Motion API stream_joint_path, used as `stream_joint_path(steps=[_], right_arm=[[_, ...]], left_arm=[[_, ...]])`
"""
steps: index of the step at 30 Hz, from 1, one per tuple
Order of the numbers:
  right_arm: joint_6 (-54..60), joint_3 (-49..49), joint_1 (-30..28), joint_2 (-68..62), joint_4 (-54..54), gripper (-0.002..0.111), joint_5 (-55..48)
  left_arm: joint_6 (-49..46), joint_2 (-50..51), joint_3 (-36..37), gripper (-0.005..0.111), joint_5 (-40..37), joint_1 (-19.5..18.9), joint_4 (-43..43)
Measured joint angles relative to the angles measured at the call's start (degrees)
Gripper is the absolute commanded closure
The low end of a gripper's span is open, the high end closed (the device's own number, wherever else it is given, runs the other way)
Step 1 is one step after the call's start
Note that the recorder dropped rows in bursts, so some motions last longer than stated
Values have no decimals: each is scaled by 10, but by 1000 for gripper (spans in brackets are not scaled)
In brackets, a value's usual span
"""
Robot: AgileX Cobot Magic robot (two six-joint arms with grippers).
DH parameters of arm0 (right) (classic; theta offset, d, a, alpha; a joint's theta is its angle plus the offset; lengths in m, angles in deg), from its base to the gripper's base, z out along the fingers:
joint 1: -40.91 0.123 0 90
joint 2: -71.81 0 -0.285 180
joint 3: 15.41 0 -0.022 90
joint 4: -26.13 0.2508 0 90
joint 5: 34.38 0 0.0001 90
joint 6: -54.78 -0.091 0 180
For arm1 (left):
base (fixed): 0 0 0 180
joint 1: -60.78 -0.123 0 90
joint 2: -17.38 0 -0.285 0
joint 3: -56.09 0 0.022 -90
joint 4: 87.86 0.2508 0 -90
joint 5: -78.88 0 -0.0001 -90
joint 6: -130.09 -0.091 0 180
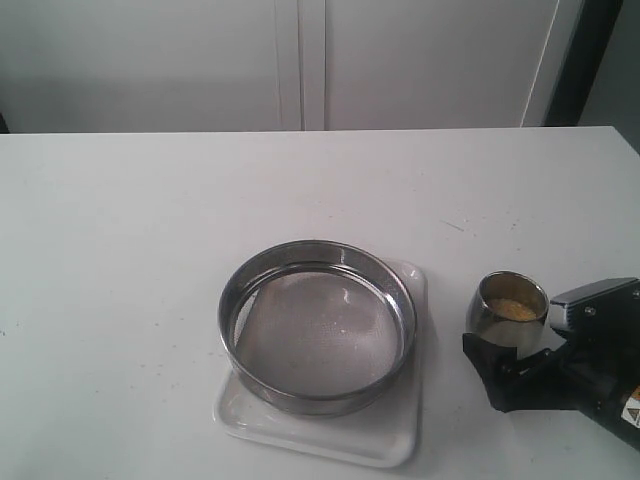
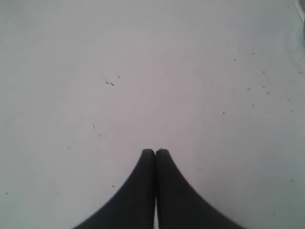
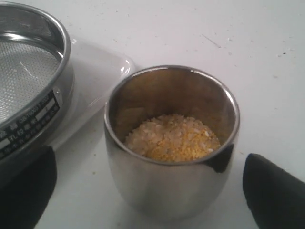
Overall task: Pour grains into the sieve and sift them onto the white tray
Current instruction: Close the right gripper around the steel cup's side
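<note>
White counter (image 1: 150, 250), lightly speckled; pale cabinet panels (image 1: 300, 60) behind. Exterior view: sieve (image 1: 318, 325), shallow steel ring with grey mesh, sitting on white tray (image 1: 390, 440), front centre; steel cup (image 1: 500, 325) upright just right of it. Left wrist view: left hand (image 2: 155, 152) clenched above counter. Right wrist view: right hand (image 3: 148, 191) released, fingers flanking steel cup without touching; grains (image 3: 171, 138), golden and whitish, low inside steel cup.

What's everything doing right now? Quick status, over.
Right gripper open, fingers flanking steel cup. Left gripper shut over table. Grains in cup, unpoured; sieve sits on white tray. Nothing between cup and sieve.
</note>
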Motion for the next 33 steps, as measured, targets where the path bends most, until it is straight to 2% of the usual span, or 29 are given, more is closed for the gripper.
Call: stream_joint_path(steps=[22, 33], right_arm=[[0, -63, 0, -72, 2, 9, 1], [10, -71, 0, -104, 9, 9, 34]], left_arm=[[0, 0, 0, 107, 0, 0, 0], [0, 0, 0, 107, 0, 0, 0]])
